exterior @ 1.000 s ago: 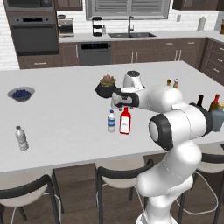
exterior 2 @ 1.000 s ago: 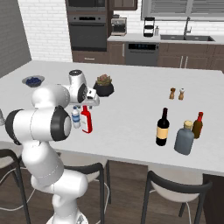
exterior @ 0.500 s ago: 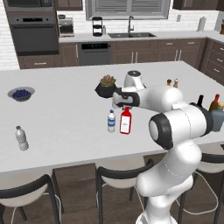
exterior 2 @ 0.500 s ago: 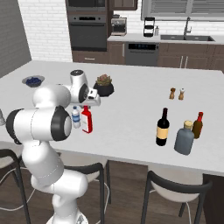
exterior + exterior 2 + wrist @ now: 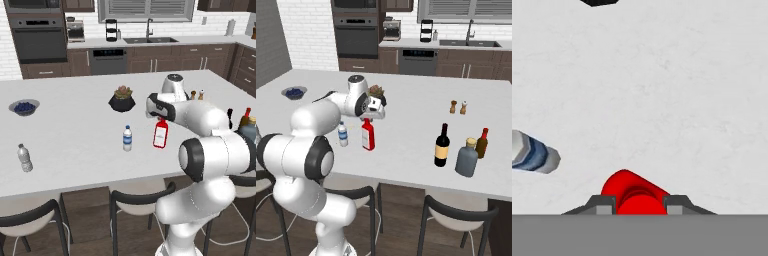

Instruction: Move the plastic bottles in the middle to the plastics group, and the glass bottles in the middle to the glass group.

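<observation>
Clamping the neck of the flat red bottle (image 5: pixel 160 135), the end effector (image 5: pixel 639 202) sat directly above it with both fingertips (image 5: pixel 603 205) pressed against the red top, as the hand view showed. The bottle hung upright just above the middle of the white desk (image 5: pixel 75 130), its white label facing the front edge.

Just beside it, toward the robot's left, stood the blue-labelled water bottle (image 5: pixel 127 138), upright and apart from the red one. In the hand view that water bottle appeared at the left edge, its blue band visible.

Far along the desk to the left, near the front edge, stood the grey-labelled water bottle (image 5: pixel 24 158), alone. A bowl of blueberries (image 5: pixel 23 106) lay farther back on that side, and a small potted plant (image 5: pixel 122 98) in a dark pot sat behind the two middle bottles.

In the right base view, the tall dark wine bottle (image 5: pixel 442 145) stood well to the right, near the grey-blue jug (image 5: pixel 467 157) and the amber bottle (image 5: pixel 482 143) with its red cap. Two small shakers (image 5: pixel 458 107) stood behind them.
</observation>
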Robot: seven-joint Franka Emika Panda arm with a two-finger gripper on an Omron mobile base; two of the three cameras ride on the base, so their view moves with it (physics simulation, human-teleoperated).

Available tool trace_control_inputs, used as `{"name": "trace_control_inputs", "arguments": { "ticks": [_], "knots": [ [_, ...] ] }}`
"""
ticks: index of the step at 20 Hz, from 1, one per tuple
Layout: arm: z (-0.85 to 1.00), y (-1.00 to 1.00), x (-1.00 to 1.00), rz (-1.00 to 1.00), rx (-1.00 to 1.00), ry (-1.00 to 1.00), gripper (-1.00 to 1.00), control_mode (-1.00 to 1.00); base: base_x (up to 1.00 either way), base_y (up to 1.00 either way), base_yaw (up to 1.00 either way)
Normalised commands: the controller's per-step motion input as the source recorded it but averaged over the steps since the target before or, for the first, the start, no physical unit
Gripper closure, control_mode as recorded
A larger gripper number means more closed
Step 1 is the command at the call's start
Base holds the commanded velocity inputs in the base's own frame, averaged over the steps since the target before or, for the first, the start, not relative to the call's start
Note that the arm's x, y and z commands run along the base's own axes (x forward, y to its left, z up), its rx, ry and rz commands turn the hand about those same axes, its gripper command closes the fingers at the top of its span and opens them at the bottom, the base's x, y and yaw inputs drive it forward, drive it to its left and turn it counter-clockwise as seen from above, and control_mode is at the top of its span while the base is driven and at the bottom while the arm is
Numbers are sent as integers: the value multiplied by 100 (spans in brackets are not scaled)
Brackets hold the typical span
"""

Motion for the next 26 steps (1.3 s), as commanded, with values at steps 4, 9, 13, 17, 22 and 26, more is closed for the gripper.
{"name": "trace_control_inputs", "arguments": {
  "ticks": [4,9,13,17,22,26],
  "knots": [
    [16,-100,-34,-12,0,0,100,-100,0,0,0],
    [4,-100,-27,-13,-1,0,100,-100,0,0,0],
    [0,-100,-9,-14,-4,0,100,-100,0,0,0],
    [0,-96,-1,-13,-4,1,100,-100,0,0,0],
    [-5,-61,0,-15,-8,0,100,-100,0,0,0],
    [-26,-18,0,-17,-11,0,100,-100,0,0,0]
  ]
}}
